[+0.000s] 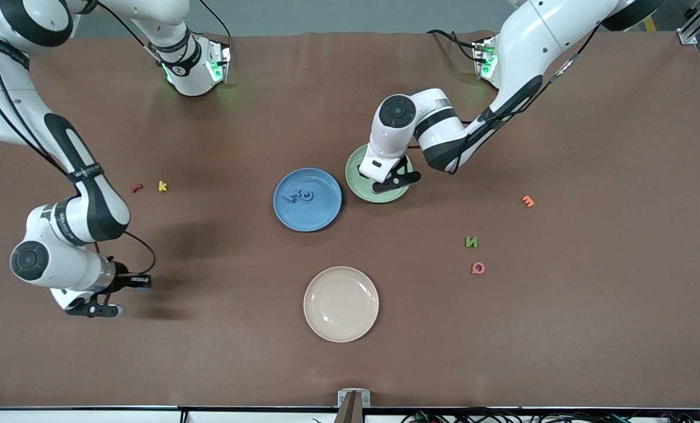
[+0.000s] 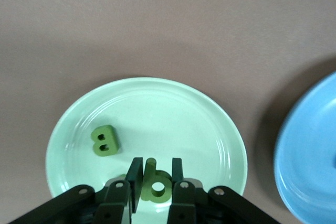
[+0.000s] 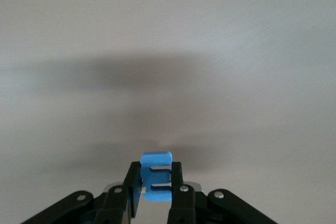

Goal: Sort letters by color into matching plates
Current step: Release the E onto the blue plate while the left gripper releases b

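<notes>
My left gripper (image 1: 398, 180) hangs low over the pale green plate (image 1: 358, 161), shut on a green letter (image 2: 156, 188) shaped like a b, seen between its fingers (image 2: 137, 170) in the left wrist view. A green B (image 2: 105, 140) lies in that plate (image 2: 173, 103). Beside it stands the blue plate (image 1: 320, 214) with blue letters (image 1: 301, 195) in it. My right gripper (image 1: 111, 309) is low over bare mat at the right arm's end, shut on a blue letter E (image 3: 156, 158). A green N (image 1: 471, 241) lies loose on the mat toward the left arm's end.
A cream plate (image 1: 341, 304) sits nearer the front camera than the blue plate. A pink Q (image 1: 478, 268) and an orange E (image 1: 527, 201) lie near the green N. A red letter (image 1: 137, 188) and a yellow k (image 1: 162, 185) lie toward the right arm's end.
</notes>
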You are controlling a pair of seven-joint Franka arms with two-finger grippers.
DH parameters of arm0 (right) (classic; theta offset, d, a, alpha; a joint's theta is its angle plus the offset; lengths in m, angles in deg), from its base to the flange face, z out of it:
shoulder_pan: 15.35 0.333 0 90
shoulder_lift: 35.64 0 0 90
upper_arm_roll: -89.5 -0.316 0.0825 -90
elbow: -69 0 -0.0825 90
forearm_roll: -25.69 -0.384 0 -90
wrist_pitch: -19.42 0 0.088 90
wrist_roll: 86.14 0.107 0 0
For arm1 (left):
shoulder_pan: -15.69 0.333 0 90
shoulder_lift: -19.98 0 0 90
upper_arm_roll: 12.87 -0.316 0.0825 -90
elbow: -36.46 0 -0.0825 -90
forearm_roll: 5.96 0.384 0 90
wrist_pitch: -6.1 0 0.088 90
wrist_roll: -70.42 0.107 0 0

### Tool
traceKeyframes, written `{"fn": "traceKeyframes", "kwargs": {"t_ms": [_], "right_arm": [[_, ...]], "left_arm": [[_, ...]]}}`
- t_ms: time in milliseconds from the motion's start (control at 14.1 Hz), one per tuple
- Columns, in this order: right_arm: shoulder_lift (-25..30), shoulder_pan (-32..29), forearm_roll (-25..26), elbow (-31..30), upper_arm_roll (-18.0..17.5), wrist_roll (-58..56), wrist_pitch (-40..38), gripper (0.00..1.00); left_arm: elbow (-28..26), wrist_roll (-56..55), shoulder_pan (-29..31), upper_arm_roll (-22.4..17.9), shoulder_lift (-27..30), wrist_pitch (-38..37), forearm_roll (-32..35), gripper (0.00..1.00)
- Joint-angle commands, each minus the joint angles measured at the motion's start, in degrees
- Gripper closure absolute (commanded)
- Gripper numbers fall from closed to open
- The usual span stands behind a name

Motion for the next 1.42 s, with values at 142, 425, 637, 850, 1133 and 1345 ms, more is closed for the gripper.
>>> {"fn": "traceKeyframes", "kwargs": {"t_ms": [142,425,637,850,1133,1345], "right_arm": [[4.8,-3.6,0.1,-12.6,-15.5,29.3,-1.0,1.0],[4.6,1.1,11.3,-20.5,-22.2,57.0,0.8,1.0],[4.5,11.5,15.8,-20.8,-20.3,72.0,2.4,1.0],[4.2,18.0,18.4,-20.8,-16.7,80.0,4.2,1.0],[4.1,23.5,19.1,-20.0,-12.9,82.5,4.9,0.0],[4.1,23.3,19.0,-18.7,-12.9,81.6,4.4,0.0]], "left_arm": [[6.4,-2.5,-8.7,-6.1,-3.4,-1.2,-0.8,0.87],[6.5,-2.4,-8.8,-6.2,-3.8,-1.2,-0.7,0.16],[6.4,-1.3,-7.6,-6.2,-3.2,-2.7,-0.7,0.01],[5.9,3.1,-4.4,-5.7,-1.2,-5.6,-0.8,0.01],[2.1,14.7,4.9,-2.8,1.6,-5.8,-1.1,0.01],[-0.5,21.1,11.2,-1.9,3.4,-5.7,-1.0,0.01]]}}
